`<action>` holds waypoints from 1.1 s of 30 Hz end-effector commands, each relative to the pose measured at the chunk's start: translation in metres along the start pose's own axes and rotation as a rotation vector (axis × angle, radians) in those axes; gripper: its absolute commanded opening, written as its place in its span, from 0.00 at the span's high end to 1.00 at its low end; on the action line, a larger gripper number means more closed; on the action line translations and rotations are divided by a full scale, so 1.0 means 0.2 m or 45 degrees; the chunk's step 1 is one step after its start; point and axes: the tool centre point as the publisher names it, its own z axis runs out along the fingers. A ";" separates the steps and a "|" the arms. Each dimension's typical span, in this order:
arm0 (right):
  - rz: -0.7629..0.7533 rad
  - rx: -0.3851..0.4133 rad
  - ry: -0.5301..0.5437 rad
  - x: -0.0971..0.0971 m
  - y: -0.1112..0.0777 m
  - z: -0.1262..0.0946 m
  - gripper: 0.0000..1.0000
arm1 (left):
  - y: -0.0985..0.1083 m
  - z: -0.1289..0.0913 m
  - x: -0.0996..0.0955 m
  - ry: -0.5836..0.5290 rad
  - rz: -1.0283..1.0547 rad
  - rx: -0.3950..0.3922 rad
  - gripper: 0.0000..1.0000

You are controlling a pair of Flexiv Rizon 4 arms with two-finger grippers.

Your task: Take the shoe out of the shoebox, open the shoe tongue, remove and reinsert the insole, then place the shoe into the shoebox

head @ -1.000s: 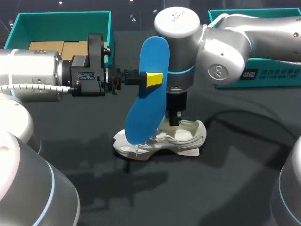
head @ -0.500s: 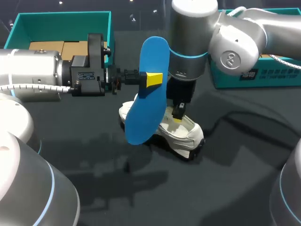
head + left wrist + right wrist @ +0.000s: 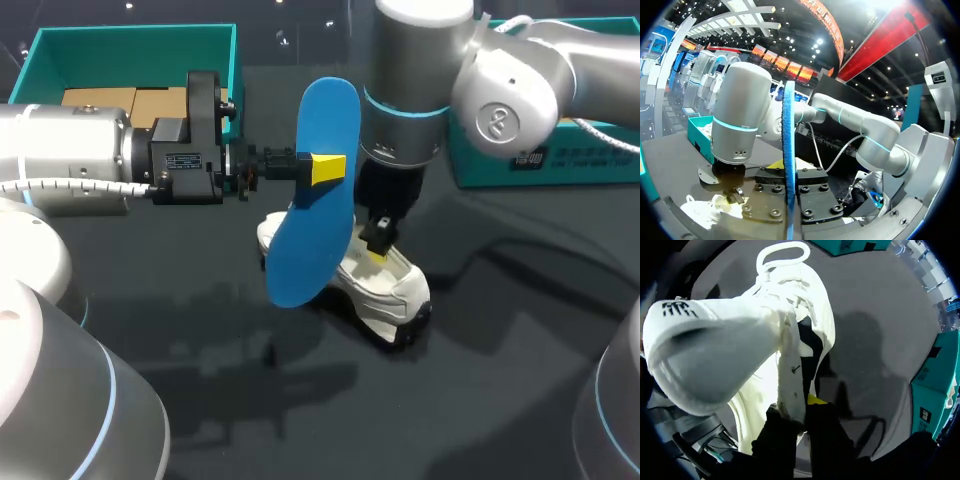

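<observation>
Swung round since a second ago, the shoe [image 3: 385,290] is pinched at its collar by the right gripper [image 3: 374,248] just off the table [image 3: 500,380]. The insole [image 3: 318,200] is clamped upright in the left gripper [image 3: 320,168], with its lower end near the shoe's toe half.

Blue insole [image 3: 788,150] edge-on, clamped in jaws; white shoe [image 3: 707,210] under right arm [image 3: 740,117].

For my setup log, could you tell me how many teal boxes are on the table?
2. The left teal box sits far left, behind the left arm; the right teal box far right, partly hidden by the right arm.
</observation>
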 end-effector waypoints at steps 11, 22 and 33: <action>0.728 -0.020 -0.004 0.09 -0.07 -0.06 1.00 | 0.01 0.01 0.00 -0.001 0.000 0.003 1.00; 1.020 -0.026 -0.001 0.18 -0.05 -0.03 1.00 | 0.01 0.01 0.00 -0.001 0.000 0.003 1.00; 1.017 -0.149 0.046 0.22 -0.07 0.02 1.00 | 0.01 0.01 0.00 -0.001 0.000 0.003 1.00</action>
